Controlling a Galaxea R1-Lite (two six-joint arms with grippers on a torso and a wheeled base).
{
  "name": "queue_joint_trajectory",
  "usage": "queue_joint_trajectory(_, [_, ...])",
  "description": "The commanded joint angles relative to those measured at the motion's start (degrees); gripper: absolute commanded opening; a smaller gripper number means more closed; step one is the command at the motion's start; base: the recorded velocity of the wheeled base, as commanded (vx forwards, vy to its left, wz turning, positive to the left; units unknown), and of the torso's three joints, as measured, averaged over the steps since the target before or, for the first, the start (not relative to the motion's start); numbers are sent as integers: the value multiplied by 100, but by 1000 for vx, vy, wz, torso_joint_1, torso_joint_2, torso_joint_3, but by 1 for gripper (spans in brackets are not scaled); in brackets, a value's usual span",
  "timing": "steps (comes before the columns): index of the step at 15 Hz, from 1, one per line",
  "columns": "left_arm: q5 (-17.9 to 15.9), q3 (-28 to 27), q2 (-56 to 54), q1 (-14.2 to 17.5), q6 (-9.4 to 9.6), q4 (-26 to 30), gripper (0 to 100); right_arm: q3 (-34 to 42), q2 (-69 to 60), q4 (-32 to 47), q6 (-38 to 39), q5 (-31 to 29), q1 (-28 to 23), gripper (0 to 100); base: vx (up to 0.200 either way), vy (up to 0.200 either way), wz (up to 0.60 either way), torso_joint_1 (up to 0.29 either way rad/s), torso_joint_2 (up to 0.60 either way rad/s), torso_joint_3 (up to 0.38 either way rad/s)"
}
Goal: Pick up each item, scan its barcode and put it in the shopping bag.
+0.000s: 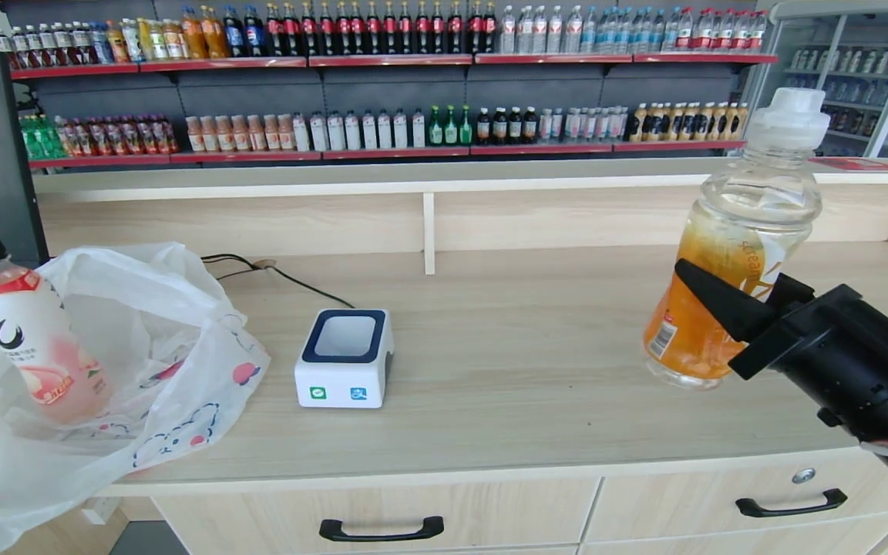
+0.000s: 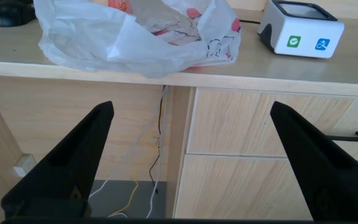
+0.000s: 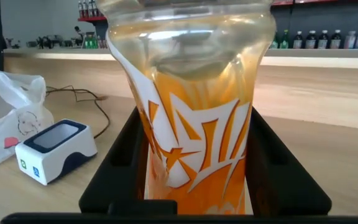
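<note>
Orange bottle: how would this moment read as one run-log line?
right pincer: shut on orange bottle, tilted | left pincer: open, below counter edge | scanner: apart from bottle | shopping bag: holds pink bottle

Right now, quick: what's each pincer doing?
Left pincer: open, empty.
Right pincer: closed on the orange bottle.

R pincer [image 1: 702,316] is clamping orange bottle [image 1: 729,254]. To its left, open counter [image 1: 536,362] is stretching as far as scanner [image 1: 344,358], giving a free lane. Beyond scanner, farther left, shopping bag [image 1: 174,339] is slumping at counter's end, pink bottle [image 1: 28,339] leaning inside. Ahead of pincer, raised back ledge [image 1: 567,220] is walling off far side. L pincer [image 2: 191,107], jaws wide apart, is hanging below counter edge; overhead, bag is drooping over that edge.
</note>
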Motion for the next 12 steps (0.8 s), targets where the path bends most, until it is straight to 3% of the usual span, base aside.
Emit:
queue_joint_trajectory(1, [6, 0, -2, 5, -4, -6, 100, -72, -105, -17, -49, 15, -35, 0, -200, 0, 0, 17, 2, -7])
queue_joint_trajectory(8, [6, 0, -2, 5, -4, -6, 100, -327, -132, -17, -40, -82, -9, 0, 0, 0, 0, 0, 0, 0])
queue_joint_trajectory(12, [6, 0, -2, 5, -4, -6, 100, -239, -132, -17, -40, -134, 0, 0, 0, 200, 0, -4, 1, 2])
